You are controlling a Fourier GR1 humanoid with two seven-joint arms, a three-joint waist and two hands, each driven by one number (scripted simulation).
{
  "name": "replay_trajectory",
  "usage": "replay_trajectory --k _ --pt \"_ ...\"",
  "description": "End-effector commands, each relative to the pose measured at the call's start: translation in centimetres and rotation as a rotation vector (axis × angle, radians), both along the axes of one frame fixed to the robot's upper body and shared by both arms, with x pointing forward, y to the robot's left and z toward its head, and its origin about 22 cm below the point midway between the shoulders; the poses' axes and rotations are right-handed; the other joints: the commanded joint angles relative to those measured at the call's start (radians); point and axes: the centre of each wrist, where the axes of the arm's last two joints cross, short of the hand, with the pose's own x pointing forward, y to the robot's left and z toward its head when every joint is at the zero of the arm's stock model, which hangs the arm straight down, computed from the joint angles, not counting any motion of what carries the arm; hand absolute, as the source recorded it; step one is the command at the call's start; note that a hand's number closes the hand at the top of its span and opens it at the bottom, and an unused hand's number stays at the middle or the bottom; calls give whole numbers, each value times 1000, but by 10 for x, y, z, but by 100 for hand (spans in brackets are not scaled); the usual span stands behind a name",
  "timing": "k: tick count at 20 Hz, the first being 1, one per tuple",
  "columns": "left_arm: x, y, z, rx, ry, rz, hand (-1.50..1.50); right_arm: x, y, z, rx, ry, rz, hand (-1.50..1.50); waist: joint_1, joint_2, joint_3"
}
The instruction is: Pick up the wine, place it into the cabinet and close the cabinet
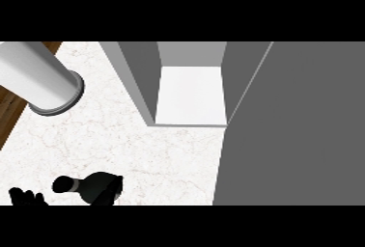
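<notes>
a black hand (27, 198) with rounded black fingers (16, 193).

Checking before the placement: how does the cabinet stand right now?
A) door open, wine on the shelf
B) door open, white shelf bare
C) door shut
B: the cabinet door is swung open and its white shelf is bare; the wine lies on the counter.

Only the left hand (27, 197) shows, black, at the lower left edge, its fingers (16, 193) pointing up, relaxed.
</notes>
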Motion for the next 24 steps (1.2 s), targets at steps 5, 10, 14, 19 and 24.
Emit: replay_trajectory --k 5,10,14,19,24 --pt "7 -1 -4 -32 9 -10 -150 -13 5 14 27 -20 20 -150 2 0 -2" --pt "24 -3 -10 -40 17 -27 -150 -8 4 16 45 -22 11 -150 -5 2 -3" --pt "17 -7 -12 -47 26 -30 -150 -12 1 7 35 -20 30 -150 -4 0 -2" --pt "33 -6 -16 -63 37 -27 -150 -13 1 14 36 -17 44 -150 -13 1 -4" --pt "39 -20 -2 -152 -18 -26 150 -12 6 7 40 -19 30 -150 -9 -4 -7"
